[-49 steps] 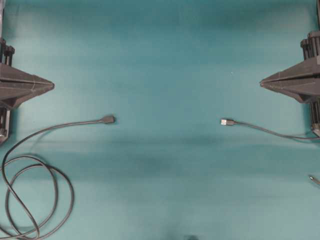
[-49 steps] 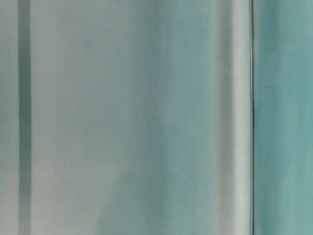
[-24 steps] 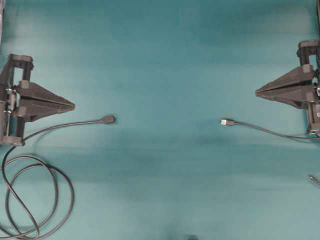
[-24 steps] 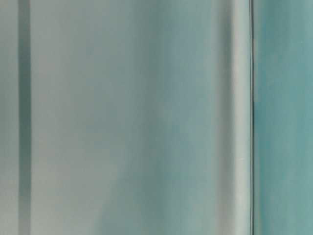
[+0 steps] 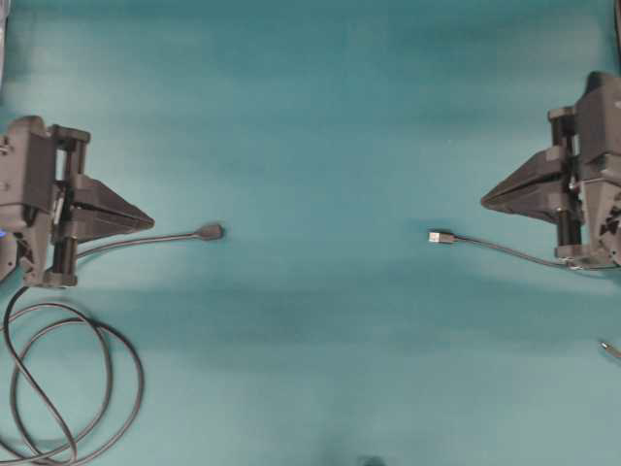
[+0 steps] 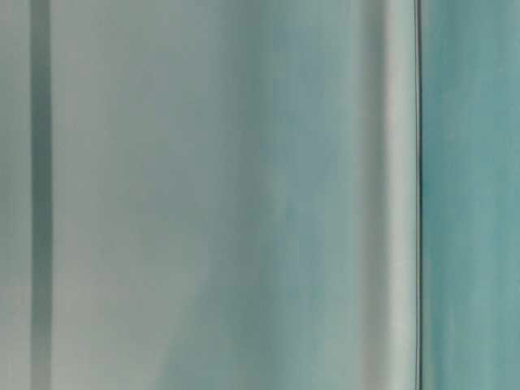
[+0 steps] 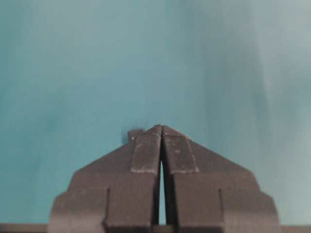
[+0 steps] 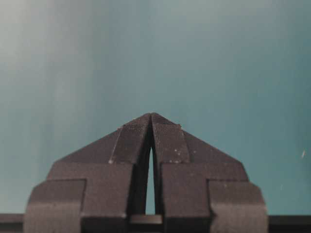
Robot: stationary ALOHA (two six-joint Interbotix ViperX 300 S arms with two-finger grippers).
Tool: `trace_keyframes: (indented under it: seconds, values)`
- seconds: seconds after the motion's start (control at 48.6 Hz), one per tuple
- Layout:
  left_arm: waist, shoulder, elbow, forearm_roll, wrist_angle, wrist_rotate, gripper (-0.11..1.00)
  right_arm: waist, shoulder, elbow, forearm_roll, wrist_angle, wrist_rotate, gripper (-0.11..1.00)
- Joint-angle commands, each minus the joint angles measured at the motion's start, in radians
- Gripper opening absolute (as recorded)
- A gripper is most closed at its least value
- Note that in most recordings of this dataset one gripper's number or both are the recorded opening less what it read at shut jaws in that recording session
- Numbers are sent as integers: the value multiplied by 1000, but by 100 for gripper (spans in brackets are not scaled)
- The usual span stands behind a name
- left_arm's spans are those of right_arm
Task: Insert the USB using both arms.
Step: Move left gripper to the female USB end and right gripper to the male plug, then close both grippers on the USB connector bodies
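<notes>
Both grippers are being kept closed and empty: the left gripper [image 5: 146, 219] near the socket end [image 5: 210, 232], the right gripper [image 5: 488, 203] near the USB [image 5: 441, 236] lying on the counter [image 5: 320, 116]. Each gripper should be opened wide before being lowered squarely over its connector.

Teal table [image 5: 310, 97], USB [image 5: 441, 236] right, looped cable's dark socket [image 5: 210, 231] left
</notes>
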Motion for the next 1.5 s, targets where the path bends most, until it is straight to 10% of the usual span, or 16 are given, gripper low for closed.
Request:
trace_keyframes:
  seconds: [0.0, 0.535, 0.905, 1.48]
  values:
    - [-2, 32, -18, 3, -11, 9, -1, 3, 32, -31, -2, 12, 5, 0]
    - [6, 232, -18, 3, -75, 6, 10, 6, 137, -12, -2, 17, 66, 1]
    - [20, 301, -28, 3, -78, 3, 82, 6, 252, -34, -2, 20, 77, 70]
    - [38, 400, -69, 3, -103, 3, 82, 6, 411, -67, -28, -8, 71, 69]
